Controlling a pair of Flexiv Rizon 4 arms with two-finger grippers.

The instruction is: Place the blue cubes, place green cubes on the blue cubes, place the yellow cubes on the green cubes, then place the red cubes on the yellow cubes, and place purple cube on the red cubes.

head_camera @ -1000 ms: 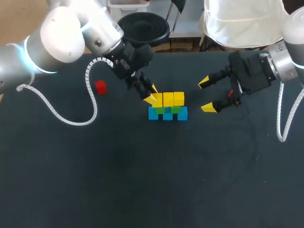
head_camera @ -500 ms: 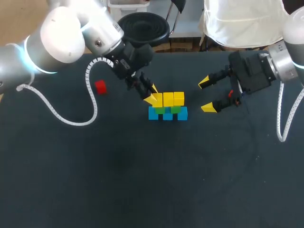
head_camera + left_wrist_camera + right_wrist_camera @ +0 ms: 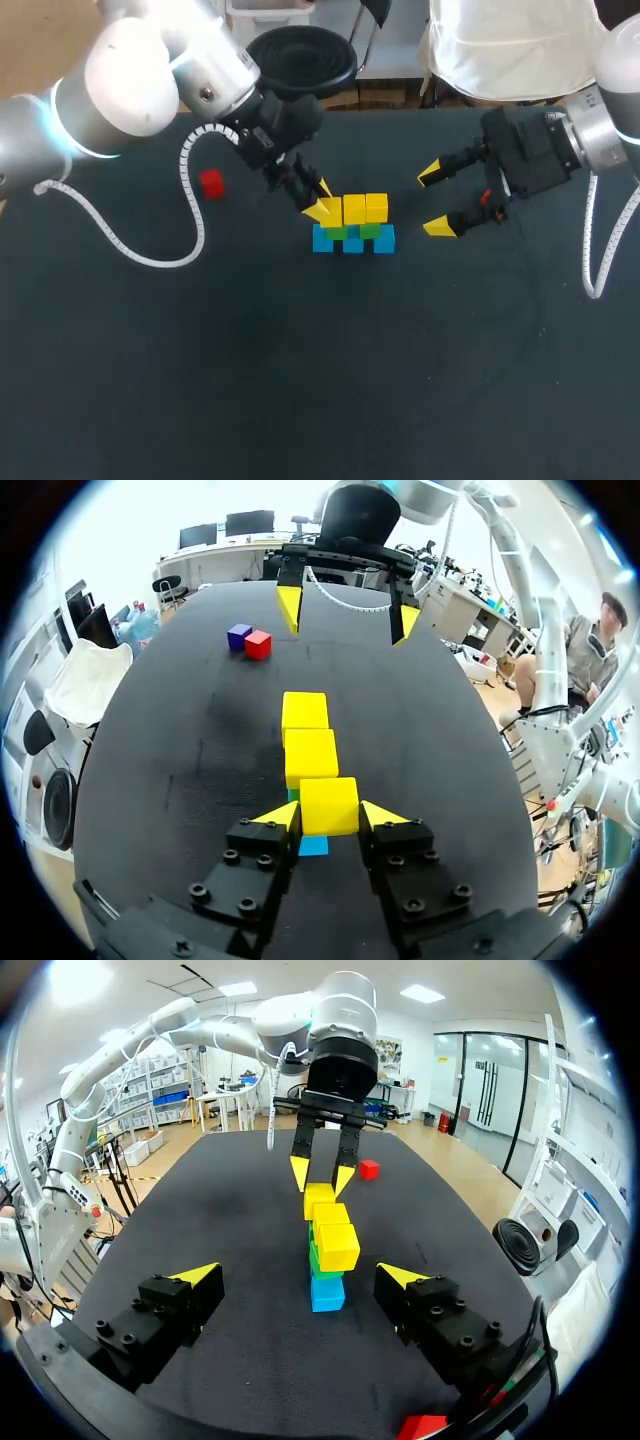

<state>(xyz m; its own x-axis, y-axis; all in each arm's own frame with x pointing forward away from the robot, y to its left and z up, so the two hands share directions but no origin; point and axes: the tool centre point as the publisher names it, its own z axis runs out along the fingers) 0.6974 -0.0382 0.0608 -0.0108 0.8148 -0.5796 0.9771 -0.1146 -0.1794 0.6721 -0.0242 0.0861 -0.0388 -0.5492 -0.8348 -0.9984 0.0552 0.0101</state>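
— What is sitting under it all?
— A counter (image 3: pixel 300 400) is spreading across the head view, and it is wearing a dark, near-black matte surface.
— Where is it ending?
— Its far edge is running straight along 12 o'clock. Toward 3 and 6 o'clock it is carrying on out of sight.
— And the light?
— It is falling evenly from above and throwing only faint shadows. In the left wrist view the counter (image 3: pixel 180 740) is looking almost black. In the right wrist view it (image 3: pixel 230 1190) is catching more light and showing grey.
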